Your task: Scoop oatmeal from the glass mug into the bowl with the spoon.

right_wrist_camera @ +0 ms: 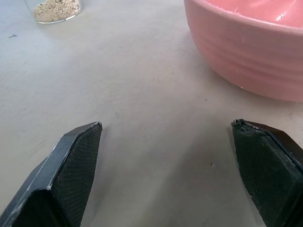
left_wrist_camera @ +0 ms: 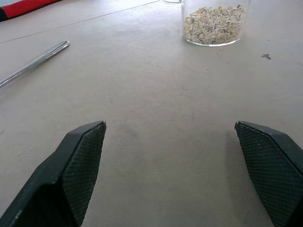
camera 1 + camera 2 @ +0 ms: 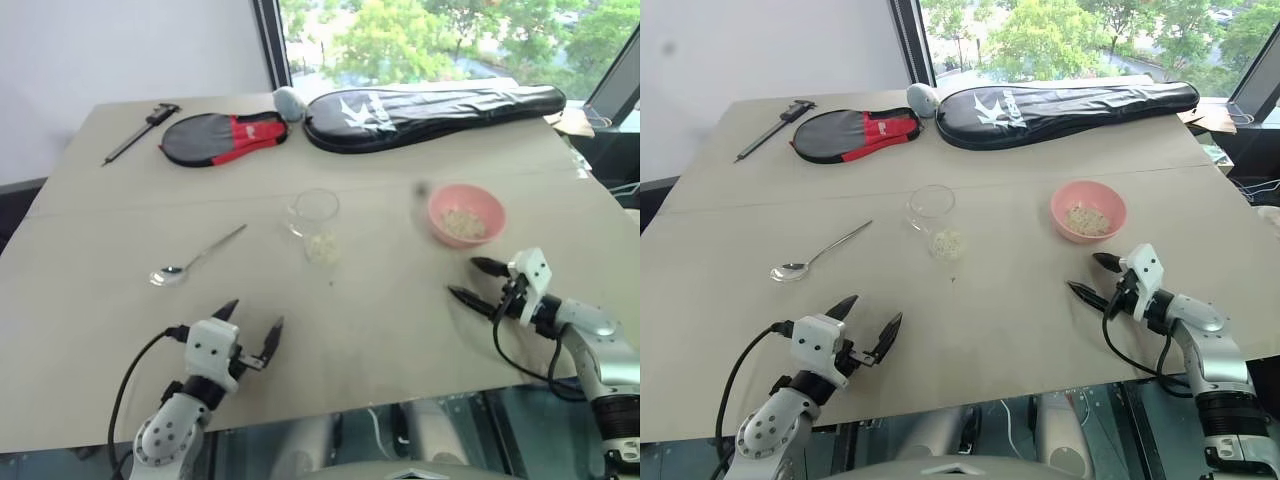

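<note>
Glass mug point(image 3: 316, 222): stands upright near the middle of the table, empty-handed on all sides; every other place below is given from it.
Oatmeal point(image 3: 322, 246): a low layer of pale flakes sits in the bottom of the glass mug; the left wrist view shows it against the clear wall. A second small heap of flakes lies inside the bowl.
Spoon point(image 3: 195, 257): lies flat on the table to the left of the glass mug, apart from it, the oval end nearer the robot and the handle slanting up toward the mug. Nothing touches it.
Bowl point(image 3: 466, 214): pink, upright, to the right of the glass mug and well apart from it, about level with it on the table.
Left gripper point(image 3: 250, 327): nearer the robot than the glass mug and a little to its left, low over the bare table; its two black fingers are spread wide with nothing between them.
Right gripper point(image 3: 474, 281): to the right of the glass mug and nearer the robot, just in front of the bowl; fingers spread wide, holding nothing, pointing in toward the mug's side.
Table point(image 3: 120, 280): pale beige top, bearing everything here.
Racket cases: a long black one point(image 3: 430, 112) and a shorter black-and-red one point(image 3: 222, 136) lie beyond the glass mug at the far edge.
Caliper point(image 3: 140, 130): dark, far beyond the glass mug on the left, beside the red-and-black case.
</note>
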Robot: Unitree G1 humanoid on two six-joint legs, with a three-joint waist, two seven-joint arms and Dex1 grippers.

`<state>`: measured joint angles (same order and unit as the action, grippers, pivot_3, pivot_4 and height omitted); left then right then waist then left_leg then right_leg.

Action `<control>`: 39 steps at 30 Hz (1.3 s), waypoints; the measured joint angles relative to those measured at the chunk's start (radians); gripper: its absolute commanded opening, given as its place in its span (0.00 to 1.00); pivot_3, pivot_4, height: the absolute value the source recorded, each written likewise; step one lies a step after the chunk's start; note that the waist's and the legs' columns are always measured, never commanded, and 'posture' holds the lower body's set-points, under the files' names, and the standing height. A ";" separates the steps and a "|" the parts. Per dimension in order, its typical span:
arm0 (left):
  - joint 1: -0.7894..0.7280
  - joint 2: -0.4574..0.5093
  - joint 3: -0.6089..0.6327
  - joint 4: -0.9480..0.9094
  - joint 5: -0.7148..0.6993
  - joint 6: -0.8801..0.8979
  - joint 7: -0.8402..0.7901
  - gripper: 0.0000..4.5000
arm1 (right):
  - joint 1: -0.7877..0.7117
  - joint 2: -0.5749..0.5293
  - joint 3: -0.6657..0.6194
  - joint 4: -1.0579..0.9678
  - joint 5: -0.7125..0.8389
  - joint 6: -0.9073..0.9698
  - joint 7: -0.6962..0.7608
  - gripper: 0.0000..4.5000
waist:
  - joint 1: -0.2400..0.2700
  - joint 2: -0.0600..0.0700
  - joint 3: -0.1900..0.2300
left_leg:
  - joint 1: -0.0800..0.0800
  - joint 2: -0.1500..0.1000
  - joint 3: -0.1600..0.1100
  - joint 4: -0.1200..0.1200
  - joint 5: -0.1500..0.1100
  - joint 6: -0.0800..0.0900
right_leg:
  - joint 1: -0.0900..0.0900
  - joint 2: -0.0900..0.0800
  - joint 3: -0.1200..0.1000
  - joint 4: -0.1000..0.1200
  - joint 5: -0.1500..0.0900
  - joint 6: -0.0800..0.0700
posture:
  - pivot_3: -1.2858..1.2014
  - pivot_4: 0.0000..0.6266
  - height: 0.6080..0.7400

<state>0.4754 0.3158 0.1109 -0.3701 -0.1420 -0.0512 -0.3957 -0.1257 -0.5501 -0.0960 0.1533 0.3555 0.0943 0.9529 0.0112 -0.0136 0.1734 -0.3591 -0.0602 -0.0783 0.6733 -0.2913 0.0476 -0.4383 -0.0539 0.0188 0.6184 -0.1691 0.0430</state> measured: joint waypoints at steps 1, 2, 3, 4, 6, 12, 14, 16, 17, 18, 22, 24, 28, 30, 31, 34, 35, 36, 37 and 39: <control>0.000 0.000 0.000 0.000 0.000 0.000 0.000 1.00 | 0.000 0.000 0.000 0.000 0.000 0.000 0.000 0.98 | 0.000 0.000 0.000 | 0.000 0.000 0.000 0.000 0.000 0.000 | 0.000 0.000 0.000 0.000 0.000 0.000 | 0.52 0.24 1.00; 0.000 0.000 0.000 0.001 0.000 -0.001 0.000 1.00 | 0.000 0.000 0.000 0.000 0.000 0.000 0.000 0.98 | 0.000 0.000 0.000 | 0.000 0.000 0.000 0.000 0.000 0.000 | 0.000 0.000 0.000 0.000 0.000 0.000 | 0.52 0.24 1.00; 0.000 0.000 0.000 0.005 0.000 -0.008 0.000 1.00 | 0.000 0.000 0.000 0.000 0.000 0.000 0.002 0.98 | 0.000 0.000 0.000 | 0.000 0.000 0.000 0.000 0.000 0.000 | 0.000 0.000 0.000 0.000 0.000 0.000 | 0.52 0.24 1.00; -0.001 0.000 0.000 0.008 0.000 -0.012 0.000 1.00 | 0.000 0.000 0.000 0.000 0.000 0.000 0.002 0.98 | 0.000 0.000 0.000 | 0.000 0.000 0.000 0.000 0.000 0.000 | 0.000 0.000 0.000 0.000 0.000 0.000 | 0.52 0.24 1.00; -0.001 0.000 0.000 0.016 0.000 -0.023 0.000 1.00 | 0.001 0.000 0.000 0.000 0.000 0.000 0.003 0.98 | 0.000 0.001 -0.001 | 0.000 0.000 0.000 0.000 0.000 0.000 | 0.000 0.000 0.000 0.000 0.000 0.000 | 0.52 0.24 1.00; -0.002 0.000 0.000 0.019 -0.003 -0.023 -0.002 1.00 | 0.003 0.000 0.000 0.000 0.000 -0.005 0.007 0.98 | 0.000 0.002 -0.002 | 0.000 0.000 0.000 0.000 0.000 0.000 | 0.000 0.000 0.000 0.000 0.000 0.000 | 0.52 0.24 1.00; -0.002 0.000 0.000 0.019 -0.003 -0.023 -0.002 1.00 | 0.005 0.000 0.000 0.000 0.000 -0.008 0.009 0.98 | 0.000 0.003 -0.002 | 0.000 0.000 0.000 0.000 0.000 0.000 | 0.000 0.000 0.000 0.000 0.000 0.000 | 0.52 0.24 1.00; -0.002 0.000 0.000 0.020 -0.003 -0.023 -0.001 1.00 | 0.009 0.000 0.000 0.000 0.000 -0.015 0.013 0.98 | 0.000 0.003 -0.002 | 0.000 0.000 0.000 0.000 0.000 0.000 | 0.000 0.000 0.000 0.000 0.000 0.000 | 0.52 0.24 1.00; -0.003 0.000 0.000 0.020 -0.002 -0.023 -0.001 1.00 | 0.011 0.000 0.000 0.001 0.000 -0.018 0.017 0.98 | 0.000 0.003 -0.002 | 0.000 0.000 0.000 0.000 0.000 0.000 | 0.000 0.000 0.000 0.000 0.000 0.000 | 0.52 0.24 1.00; -0.004 0.000 0.000 0.020 -0.001 -0.023 0.000 1.00 | 0.011 0.000 0.000 0.002 0.000 -0.020 0.020 0.98 | 0.000 0.003 -0.002 | 0.000 0.000 0.000 0.000 0.000 0.000 | 0.000 0.000 0.000 0.000 0.000 0.000 | 0.52 0.24 1.00; -0.005 -0.003 0.000 0.022 0.001 -0.023 0.008 1.00 | 0.010 0.000 0.000 0.013 0.000 -0.033 0.024 0.98 | 0.000 0.003 -0.003 | 0.001 0.000 0.000 0.000 0.000 0.000 | 0.001 0.000 0.000 0.000 0.000 0.000 | 0.52 0.24 1.00; -0.006 -0.004 0.000 0.024 0.002 -0.023 0.010 1.00 | 0.009 0.000 0.000 0.020 0.000 -0.039 0.028 0.98 | 0.000 0.004 -0.003 | 0.001 0.000 0.000 0.000 0.000 0.000 | 0.001 0.000 0.000 0.000 0.000 0.000 | 0.52 0.24 1.00; -0.010 -0.006 0.000 0.025 0.001 -0.018 0.016 1.00 | 0.006 0.000 0.000 0.045 0.000 -0.065 0.043 0.98 | 0.000 0.004 -0.004 | 0.003 0.000 0.000 0.000 0.000 0.000 | 0.003 0.000 0.000 0.000 0.000 0.000 | 0.52 0.24 1.00; -0.012 -0.006 0.000 0.025 -0.003 -0.009 0.020 1.00 | 0.001 0.000 0.000 0.061 -0.001 -0.077 0.052 0.98 | 0.000 0.004 -0.004 | 0.006 0.000 0.000 -0.001 0.000 0.000 | 0.006 0.000 0.000 0.000 -0.001 -0.002 | 0.52 0.24 1.00; -0.013 -0.006 0.002 0.024 -0.010 0.000 0.020 1.00 | 0.000 0.000 0.000 0.064 -0.001 -0.080 0.054 0.98 | 0.000 0.004 -0.004 | 0.007 0.000 0.000 -0.001 0.000 0.000 | 0.007 0.000 0.000 0.000 -0.002 -0.002 | 0.52 0.24 1.00; -0.021 -0.005 0.020 0.016 -0.045 0.046 0.019 1.00 | -0.005 0.000 0.001 0.071 -0.004 -0.085 0.066 0.98 | 0.000 0.004 -0.004 | 0.008 0.000 0.000 -0.001 0.000 0.000 | 0.008 0.000 0.000 0.000 -0.002 -0.002 | 0.52 0.24 1.00; -0.024 -0.002 0.029 0.016 -0.050 0.054 0.019 1.00 | -0.006 -0.002 0.003 0.071 -0.006 -0.087 0.071 0.98 | -0.001 0.004 -0.004 | 0.008 0.000 0.000 -0.001 0.000 0.000 | 0.008 0.001 0.000 0.000 -0.002 -0.002 | 0.52 0.24 1.00; -0.028 0.005 0.045 0.016 -0.056 0.064 0.019 1.00 | -0.006 -0.007 0.008 0.071 -0.012 -0.095 0.080 0.98 | -0.001 0.004 -0.004 | 0.008 0.001 0.000 -0.001 0.000 0.000 | 0.008 0.001 0.000 0.000 -0.002 -0.002 | 0.52 0.24 1.00; -0.036 0.011 0.056 0.017 -0.060 0.071 0.021 1.00 | -0.006 -0.012 0.013 0.069 -0.015 -0.097 0.087 0.98 | -0.001 0.004 -0.004 | 0.008 0.001 0.000 -0.001 0.000 0.000 | 0.008 0.001 0.000 0.000 -0.002 -0.002 | 0.52 0.24 1.00; -0.063 0.010 0.099 0.019 -0.080 0.112 0.042 1.00 | 0.005 -0.015 0.024 0.034 -0.011 -0.074 0.094 0.98 | 0.000 0.003 -0.003 | 0.008 0.001 -0.001 -0.001 0.000 0.000 | 0.008 0.001 -0.001 0.000 -0.001 -0.001 | 0.52 0.24 1.00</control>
<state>0.4119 0.3263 0.2102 -0.3514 -0.2221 0.0611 -0.3541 -0.1208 -0.5649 -0.0725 0.1875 0.3446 0.0200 1.0472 0.0110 -0.0105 0.1703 -0.3510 -0.0594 -0.0791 0.6720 -0.2915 0.0478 -0.4307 -0.0528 0.0182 0.6182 -0.1703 0.0417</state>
